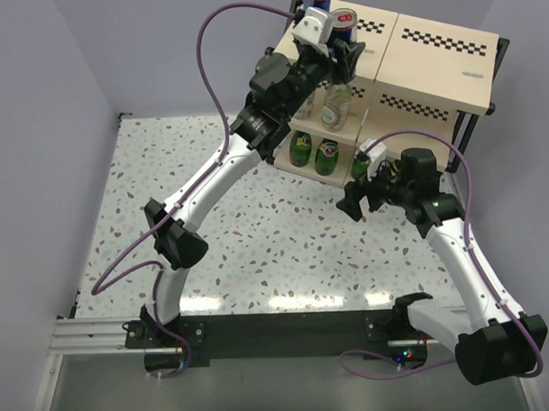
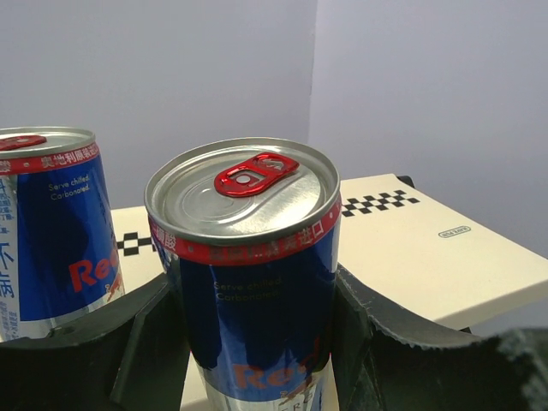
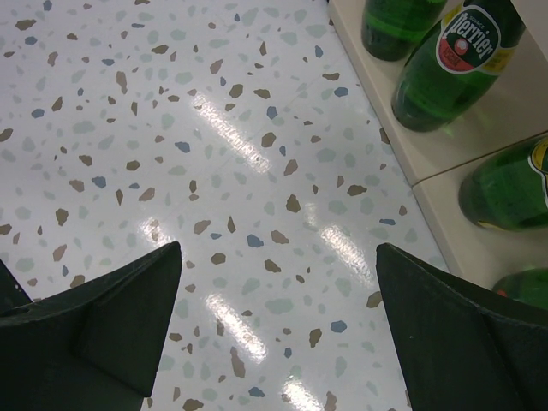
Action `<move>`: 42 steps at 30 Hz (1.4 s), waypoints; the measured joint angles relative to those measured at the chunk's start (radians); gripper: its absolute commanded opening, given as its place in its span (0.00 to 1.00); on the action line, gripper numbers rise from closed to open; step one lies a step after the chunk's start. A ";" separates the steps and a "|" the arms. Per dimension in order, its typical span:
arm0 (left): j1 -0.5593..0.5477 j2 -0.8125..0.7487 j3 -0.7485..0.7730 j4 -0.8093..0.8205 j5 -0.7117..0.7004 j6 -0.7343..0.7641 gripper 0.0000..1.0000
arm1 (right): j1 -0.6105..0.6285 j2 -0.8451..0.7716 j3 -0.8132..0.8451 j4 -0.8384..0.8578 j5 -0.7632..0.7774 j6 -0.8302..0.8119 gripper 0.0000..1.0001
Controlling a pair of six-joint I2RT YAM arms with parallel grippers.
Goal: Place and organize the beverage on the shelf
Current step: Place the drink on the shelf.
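The left claw (image 2: pixel 253 342) is partly closed around a blue-and-silver can (image 2: pixel 244 214) over the top board of the shelf (image 2: pixel 428 248), just beside a second can (image 2: pixel 47 231). Opening while it tilts could topple both off the shelf. The right claw (image 3: pixel 276 317) gapes empty near the shelf's lower boards. Readable: "Serve chilled"; "Perrier" on a green bottle (image 3: pixel 454 60).

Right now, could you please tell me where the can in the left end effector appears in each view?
Top external: the can, upper centre, on the shelf, top tier.
Left wrist: centre foreground, filling the middle.
Right wrist: not in it.
Shared landmark: the shelf's pale boards.
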 measured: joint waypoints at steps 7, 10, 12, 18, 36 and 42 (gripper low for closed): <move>0.001 0.028 0.010 0.028 -0.015 0.000 0.00 | 0.006 0.001 0.000 0.000 0.000 0.000 0.99; 0.003 0.039 0.018 0.049 -0.020 0.000 0.00 | 0.008 0.001 0.000 0.000 0.000 0.000 0.99; 0.006 0.050 0.028 0.064 -0.022 0.001 0.00 | 0.010 0.001 0.000 0.000 0.000 0.000 0.99; 0.015 0.085 0.043 0.117 -0.028 0.001 0.03 | 0.019 0.002 0.000 0.000 0.001 0.000 0.99; 0.025 0.114 0.051 0.188 -0.029 0.008 0.34 | 0.033 0.021 0.000 -0.006 0.004 -0.002 0.99; 0.025 0.118 0.053 0.192 -0.028 0.010 0.45 | 0.034 0.021 0.000 -0.006 0.004 -0.005 0.99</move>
